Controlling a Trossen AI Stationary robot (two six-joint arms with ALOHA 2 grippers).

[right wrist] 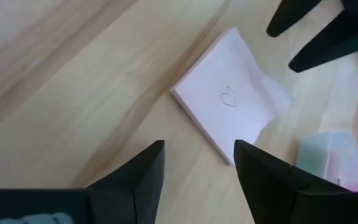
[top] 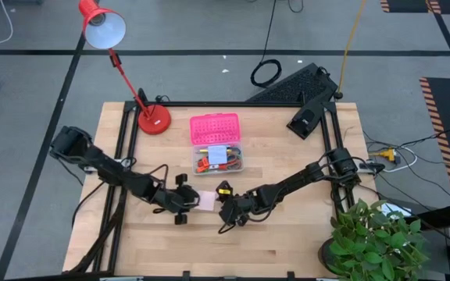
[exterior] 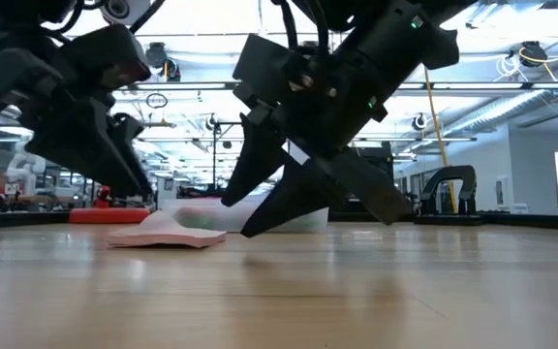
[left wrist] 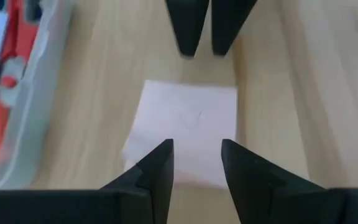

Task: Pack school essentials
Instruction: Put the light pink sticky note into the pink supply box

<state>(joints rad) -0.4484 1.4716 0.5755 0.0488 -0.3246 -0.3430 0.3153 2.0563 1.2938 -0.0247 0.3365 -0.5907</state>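
A pink note pad point(top: 207, 201) with a small heart drawn on it lies flat on the wooden table, near the middle. My left gripper point(top: 184, 204) is open at the pad's left edge. In the left wrist view its two fingers point(left wrist: 157, 171) stand over that edge of the pad point(left wrist: 188, 124). My right gripper point(top: 226, 209) is open just right of the pad. Its fingers point(right wrist: 138, 177) are short of the pad's corner point(right wrist: 225, 152) and slant down toward the table point(exterior: 250, 228). My left gripper has its fingertips low over the edge of the pink pad point(left wrist: 194, 177) that faces it, coming at a slant from the table's left. I cannot tell whether they touch it. The pad lies on the table.
A clear box point(top: 217, 156) with its pink lid point(top: 215, 129) open stands behind the pad, holding scissors and a blue pad. A red desk lamp point(top: 153, 119) is at the far left. A black stand point(top: 309, 115) is at the far right, and a potted plant point(top: 377, 234) at the near right corner.
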